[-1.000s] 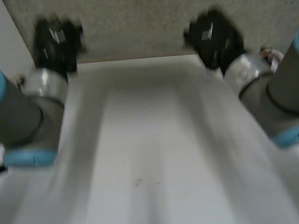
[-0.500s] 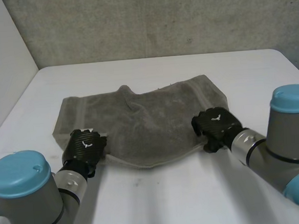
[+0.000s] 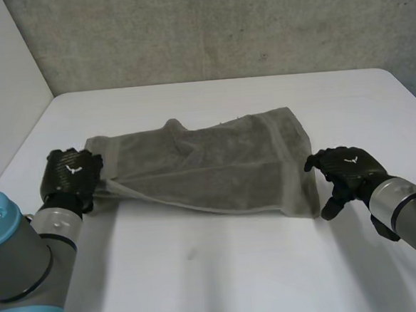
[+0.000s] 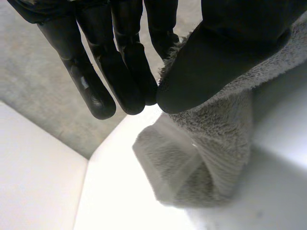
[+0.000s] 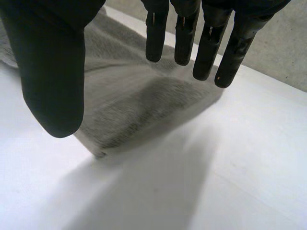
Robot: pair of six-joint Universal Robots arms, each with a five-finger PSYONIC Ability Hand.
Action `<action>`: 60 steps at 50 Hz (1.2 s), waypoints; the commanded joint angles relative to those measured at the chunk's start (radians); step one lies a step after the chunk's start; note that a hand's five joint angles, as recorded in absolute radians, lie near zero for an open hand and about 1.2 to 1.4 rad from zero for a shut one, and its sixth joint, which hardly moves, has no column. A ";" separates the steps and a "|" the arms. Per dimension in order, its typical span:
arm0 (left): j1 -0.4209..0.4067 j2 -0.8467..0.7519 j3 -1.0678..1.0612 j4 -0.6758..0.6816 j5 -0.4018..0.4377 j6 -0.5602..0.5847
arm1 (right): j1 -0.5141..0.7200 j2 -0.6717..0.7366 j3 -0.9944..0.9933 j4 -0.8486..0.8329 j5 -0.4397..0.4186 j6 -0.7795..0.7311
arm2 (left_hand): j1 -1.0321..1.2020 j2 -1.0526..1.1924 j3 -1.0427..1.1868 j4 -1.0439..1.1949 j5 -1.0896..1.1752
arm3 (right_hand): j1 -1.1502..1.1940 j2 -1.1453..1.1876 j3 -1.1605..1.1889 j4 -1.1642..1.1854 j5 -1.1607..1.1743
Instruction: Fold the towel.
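Grey towel (image 3: 209, 174) lies across the middle of the white desk (image 3: 224, 283), long axis left to right and doubled over on itself. A lighter band runs along its near edge and another across the right end. There's a small puckered hump on the far edge, left of centre, with creases fanning out from it.

Left hand (image 3: 70, 176) is at the towel's left end, pinching it. In the left wrist view the thumb (image 4: 216, 62) sits on top of the cloth, with the fingers (image 4: 91, 86) straight and bunched close against the thumb tip. From the pinch the towel drops to the desk as a folded layer.

Right hand (image 3: 346, 171) is just beside the towel's right end, near the front corner. It's spread: in the right wrist view the fingers (image 5: 156, 33) are straight and the thumb (image 5: 53, 72) is well apart from them, with nothing between. The towel's corner lies flat on the desk below the fingertips. Can't tell from the head view whether a fingertip brushes the edge.

Both arms come in low from the near side of the desk: left arm (image 3: 19, 262), right arm (image 3: 412, 213). A grey rough wall (image 3: 220, 26) stands behind the far edge.
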 commanded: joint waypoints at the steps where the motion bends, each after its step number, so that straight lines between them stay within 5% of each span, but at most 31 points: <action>1: 0.024 -0.020 0.003 0.086 0.001 0.002 | -0.013 -0.001 0.022 0.015 0.001 -0.121 | 0.205 0.178 0.180 0.178 0.184 | 0.202 0.149 0.156 0.147 0.142; 60: 0.010 -0.020 -0.045 0.087 0.035 0.001 | 0.076 0.336 -0.193 -0.135 0.021 -0.199 | 0.205 0.178 0.180 0.178 0.184 | 0.589 0.536 0.543 0.535 0.530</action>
